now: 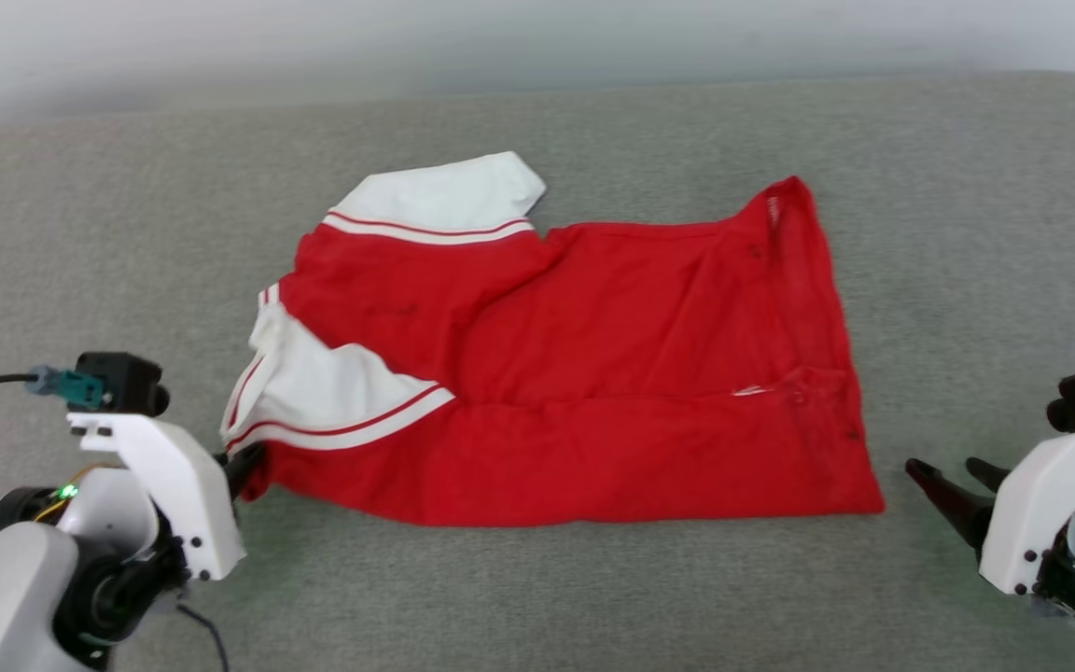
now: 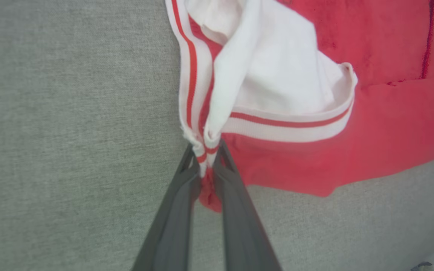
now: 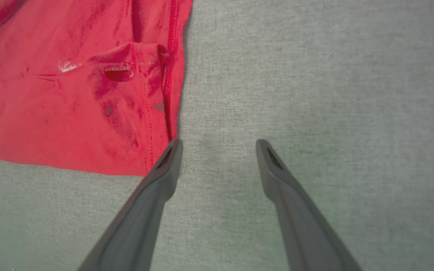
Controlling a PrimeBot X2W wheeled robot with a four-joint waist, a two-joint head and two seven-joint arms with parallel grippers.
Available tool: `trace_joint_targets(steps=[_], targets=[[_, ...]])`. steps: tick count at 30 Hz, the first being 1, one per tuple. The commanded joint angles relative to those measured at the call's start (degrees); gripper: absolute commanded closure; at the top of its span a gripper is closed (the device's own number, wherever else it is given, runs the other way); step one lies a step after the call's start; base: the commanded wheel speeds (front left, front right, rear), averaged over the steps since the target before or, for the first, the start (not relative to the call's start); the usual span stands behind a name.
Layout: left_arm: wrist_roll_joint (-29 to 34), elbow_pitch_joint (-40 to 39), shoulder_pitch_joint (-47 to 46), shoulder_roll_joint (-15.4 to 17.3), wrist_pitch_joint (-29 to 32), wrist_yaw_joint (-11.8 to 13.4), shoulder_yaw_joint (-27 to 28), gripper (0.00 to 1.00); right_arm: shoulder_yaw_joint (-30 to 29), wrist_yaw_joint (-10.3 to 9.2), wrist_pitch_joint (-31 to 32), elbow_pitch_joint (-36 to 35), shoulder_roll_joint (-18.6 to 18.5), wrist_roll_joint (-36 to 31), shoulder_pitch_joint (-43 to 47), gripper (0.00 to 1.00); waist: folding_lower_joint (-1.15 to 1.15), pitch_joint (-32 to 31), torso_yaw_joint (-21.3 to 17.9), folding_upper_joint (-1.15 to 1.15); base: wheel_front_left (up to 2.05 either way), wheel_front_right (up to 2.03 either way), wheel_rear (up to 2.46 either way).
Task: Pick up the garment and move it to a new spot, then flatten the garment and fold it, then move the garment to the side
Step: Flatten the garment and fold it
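A red T-shirt [image 1: 593,392] lies spread sideways across the middle of the head view, on a grey woven fabric surface [image 1: 537,597]. The neck end points to the left of the frame, and the bottom hem [image 1: 831,308] runs down the right side. A long crease crosses the lower part of the red body from left to right. One white sleeve [image 1: 449,196] lies flat at the upper centre-left, edged with red-and-white striped trim. A second white sleeve [image 1: 323,383] sits at the left, folded over the red cloth. The left gripper [image 1: 241,469] is at the lower left of the frame, at the shirt's lower left corner. In the left wrist view, the left gripper [image 2: 206,147] is clenched. Its two dark fingers [image 2: 179,210] are pressed close together, pinching a bunched corner of the striped trim [image 2: 288,124] and a fold of red cloth. The shirt [image 2: 371,124] spreads away to the upper right of that frame. The right gripper [image 1: 943,465] is at the lower right of the head view, just beside the shirt's lower right corner and holding nothing. In the right wrist view, the right gripper [image 3: 219,145] is released, with its fingers spread wide over bare grey fabric. One fingertip sits right at the edge of the red hem [image 3: 171,75]; whether it touches cannot be told. The shirt [image 3: 51,120] takes up the upper left of that frame, with a small pucker of pale thread [image 3: 66,67] near the hem. A pale, blurred wall [image 1: 314,37] runs along the top of the head view.
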Motion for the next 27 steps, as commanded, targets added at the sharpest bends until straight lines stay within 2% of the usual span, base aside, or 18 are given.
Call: trace_joint_targets(steps=[1,7,13,14,15,16,27], targets=[[0.72,-1.53,-0.89,-0.87,-0.87,0.08,-0.49,1.00,0.32,-0.02,1.76,-0.94,0.42,0.59,-1.17,0.00,0.00,1.08,2.15,0.00,0.00,0.00,0.00],[2.99,-5.84,-2.11,-1.92,-2.79,0.74,-1.51,1.00,2.60,-0.02,6.95,-0.94,1.88,2.41,-3.29,0.00,0.00,3.28,4.76,0.00,0.00,0.00,0.00],[3.95,-7.05,-2.53,-2.52,-3.51,1.61,-1.93,1.00,6.12,-0.02,8.49,3.74,3.47,3.87,-4.51,0.00,0.00,4.61,6.09,0.00,0.00,0.00,0.00],[3.89,-7.11,-2.56,-2.69,-3.66,1.56,-1.99,1.00,6.80,-0.02,8.81,4.68,3.57,4.18,-4.56,0.53,0.00,4.72,6.17,0.00,0.00,0.00,0.00],[4.00,-7.06,-2.66,-2.81,-3.75,1.56,-2.16,1.00,7.44,-0.02,8.96,5.43,3.71,4.69,-4.56,0.84,0.00,4.82,6.29,0.00,0.00,0.00,0.00],[4.12,-6.89,-2.75,-2.89,-3.81,1.56,-2.30,1.00,7.98,-0.01,8.78,6.02,3.72,5.01,-4.79,1.00,0.00,4.87,6.36,0.00,0.00,0.00,0.00],[4.03,-5.22,-0.61,-3.62,-6.44,1.75,-2.02,1.00,10.38,-0.01,2.78,5.80,0.06,6.77,-8.35,1.00,0.00,0.50,5.46,0.00,0.00,0.00,0.00]])
